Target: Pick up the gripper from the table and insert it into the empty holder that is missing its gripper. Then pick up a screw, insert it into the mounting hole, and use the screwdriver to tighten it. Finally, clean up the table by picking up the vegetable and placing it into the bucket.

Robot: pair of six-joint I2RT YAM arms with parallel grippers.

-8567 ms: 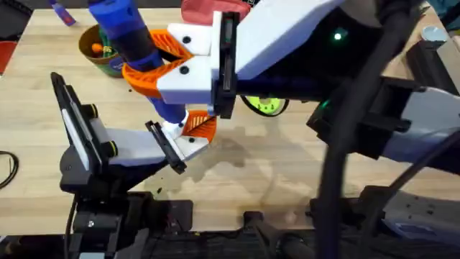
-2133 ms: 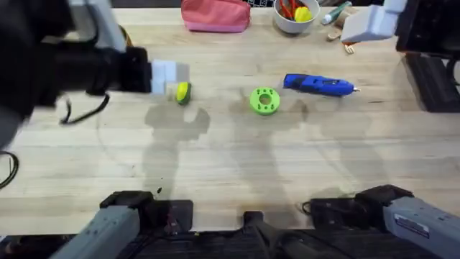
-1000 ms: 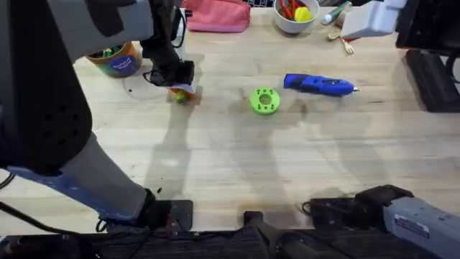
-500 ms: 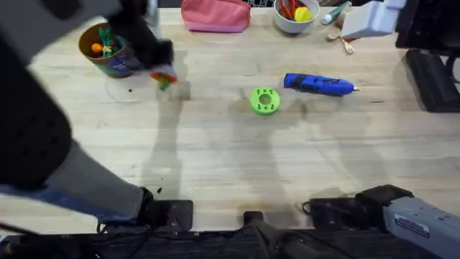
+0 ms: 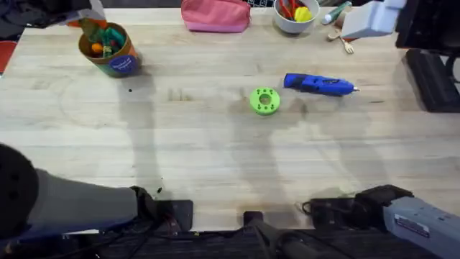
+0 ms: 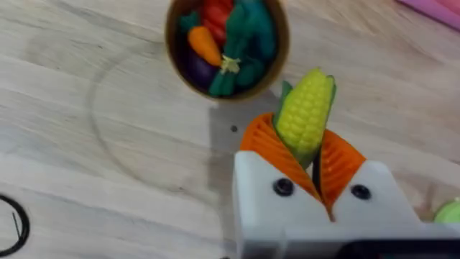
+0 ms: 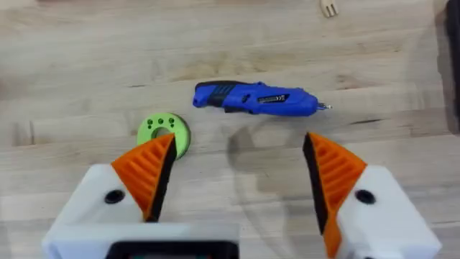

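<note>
The counter is carrying the bucket at its far left and the screwdriver right of centre. The left gripper is clamping the vegetable just beside the bucket; the right gripper is hanging with jaws spread.

A green round disc with holes lies mid-table on the wooden table, while at the far edge a pink pouch sits to the left of a white bowl holding red and yellow toys.
</note>
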